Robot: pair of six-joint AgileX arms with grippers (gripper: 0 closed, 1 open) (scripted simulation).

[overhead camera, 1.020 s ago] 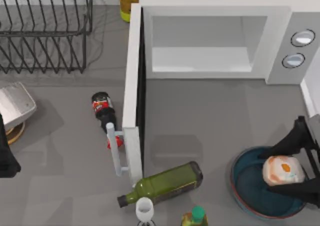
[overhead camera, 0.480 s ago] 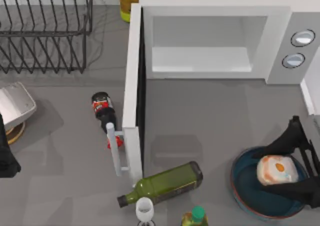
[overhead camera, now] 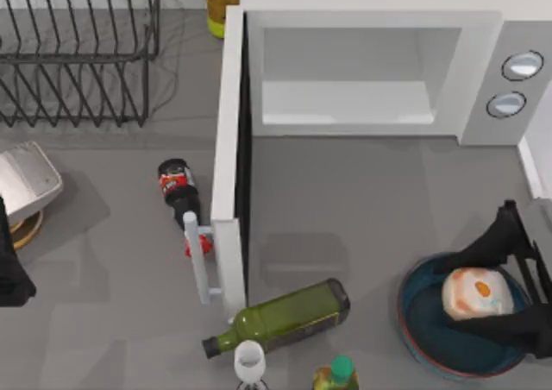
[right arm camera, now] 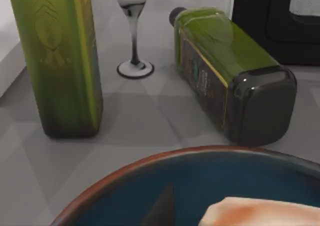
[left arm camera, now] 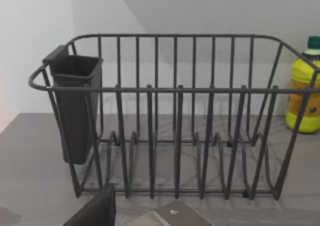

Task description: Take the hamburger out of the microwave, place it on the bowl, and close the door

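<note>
The right gripper (overhead camera: 504, 293), at the lower right of the top view, holds the small, pale, soft-looking hamburger (overhead camera: 476, 292) by its sides, low over the wide blue brown-rimmed bowl (overhead camera: 416, 321).

Soft, even light is falling from above, leaving faint shadows on the grey table (overhead camera: 362, 200) beside the open white microwave door (overhead camera: 226, 161). Pale highlights are glinting on the lying green glass bottle (right arm camera: 227, 68). Edges are looking slightly soft throughout.
</note>
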